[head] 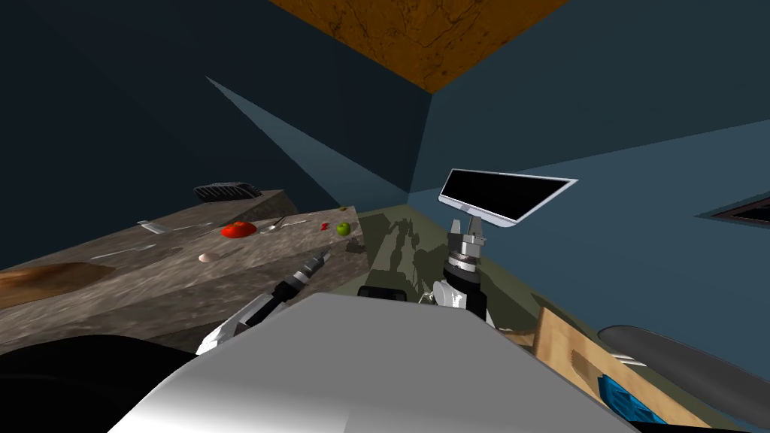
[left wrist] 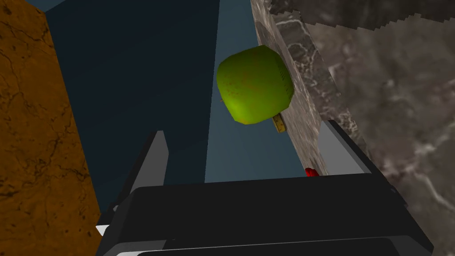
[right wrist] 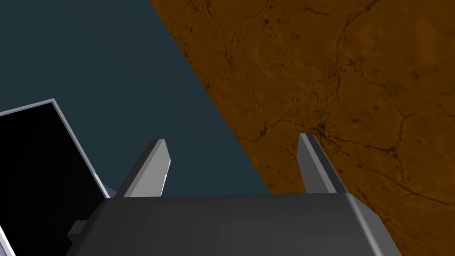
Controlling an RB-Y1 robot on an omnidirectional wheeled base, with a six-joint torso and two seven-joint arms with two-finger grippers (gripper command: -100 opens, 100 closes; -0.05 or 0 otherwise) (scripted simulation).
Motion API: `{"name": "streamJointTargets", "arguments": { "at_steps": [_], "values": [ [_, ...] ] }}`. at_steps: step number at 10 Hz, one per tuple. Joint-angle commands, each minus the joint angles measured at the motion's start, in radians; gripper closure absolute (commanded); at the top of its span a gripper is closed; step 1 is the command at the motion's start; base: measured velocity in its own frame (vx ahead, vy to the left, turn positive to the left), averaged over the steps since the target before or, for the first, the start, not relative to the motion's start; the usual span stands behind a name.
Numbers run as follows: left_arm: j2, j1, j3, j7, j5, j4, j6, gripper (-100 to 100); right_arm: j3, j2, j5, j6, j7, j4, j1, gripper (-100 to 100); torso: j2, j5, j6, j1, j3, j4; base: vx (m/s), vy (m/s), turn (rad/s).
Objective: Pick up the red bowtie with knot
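Right, L gripper [head: 322,259] first: low over the near edge of the grey marbled counter [head: 150,282], blades spread wide w/ nothing between them, aimed approx 2 o'clock across the top. It's prob held open so the fingers can drop either side of the target.

The red bowtie [head: 324,225] lies flat on the counter just beyond the tips, at 12 o'clock from the gripper, near the far corner. In the L wrist view the bowtie [left wrist: 311,172] is a small red bit peeking over the gripper body, hard by the base of one finger, so it's off-centre, not b/w the blades.

A green apple [head: 344,228] sits just beside the bowtie at its 3 o'clock, closer to the counter's edge. That's the main thing not to bump, as I'd expect it to roll.

Out at 9 o'clock from the gripper there's a pale egg [head: 208,257], then at 10 o'clock a tomato [head: 238,229] w/ cutlery [head: 274,225] beside it, all well apart from the bowtie.

R gripper [head: 467,223] is raised off the counter at 2 o'clock from the L one, blades wide & empty, seemingly parked out of the way.

Step in hand, I reckon: approach, grasp not yet made. Next needs a small sideways shift to centre the bowtie before closing.
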Motion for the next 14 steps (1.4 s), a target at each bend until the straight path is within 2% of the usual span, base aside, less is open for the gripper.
{"name": "streamJointTargets", "arguments": {
  "at_steps": [1, 2, 3, 11, 12, 13, 14],
  "values": [
    [0.029, 0.017, 0.006, 0.014, -0.008, 0.047, -0.013, -100, 0.0, 0.0, 0.0, 0.0, 0.0, 0.0, 0.0, 0, 0.0, 0.0, 0.0, 0.0, 0.0, 0.0, 0.039, -0.036, -0.13],
    [0.068, 0.027, 0.009, 0.036, -0.027, 0.08, -0.037, -100, 0.0, 0.0, 0.0, 0.0, 0.0, 0.0, 0.0, 0, 0.001, 0.0, 0.0, 0.001, 0.0, 0.0, 0.062, -0.058, -0.204],
    [0.075, 0.027, 0.009, 0.036, -0.027, 0.122, -0.037, -100, 0.0, 0.0, 0.0, 0.0, 0.0, 0.0, 0.0, 0, 0.0, 0.0, 0.0, 0.0, 0.0, 0.0, 0.032, -0.031, -0.106],
    [0.075, 0.027, 0.009, 0.036, -0.027, 0.122, -0.037, -100, 0.0, 0.0, 0.0, 0.0, 0.0, 0.0, 0.0, 0, 0.004, 0.001, -0.001, 0.003, 0.002, 0.001, -0.001, 0.001, 0.004],
    [0.085, 0.023, 0.042, 0.037, 0.003, 0.109, -0.018, -100, 0.0, 0.0, 0.0, 0.0, 0.0, 0.0, 0.0, 0, 0.004, 0.001, -0.001, 0.003, 0.002, 0.001, 0.041, 0.019, 0.066],
    [0.09, 0.023, 0.055, 0.037, 0.015, 0.104, -0.009, -100, 0.0, 0.0, 0.0, 0.0, 0.0, 0.0, 0.0, 0, 0.002, 0.001, -0.001, 0.004, 0.001, 0.0, 0.078, 0.007, 0.029],
    [0.105, 0.029, 0.082, 0.04, 0.04, 0.097, 0.009, -100, 0.0, 0.0, 0.0, 0.0, 0.0, 0.0, 0.0, 0, -0.001, 0.001, -0.001, 0.004, 0.0, 0.0, 0.11, -0.006, 0.006]
  ]
}}
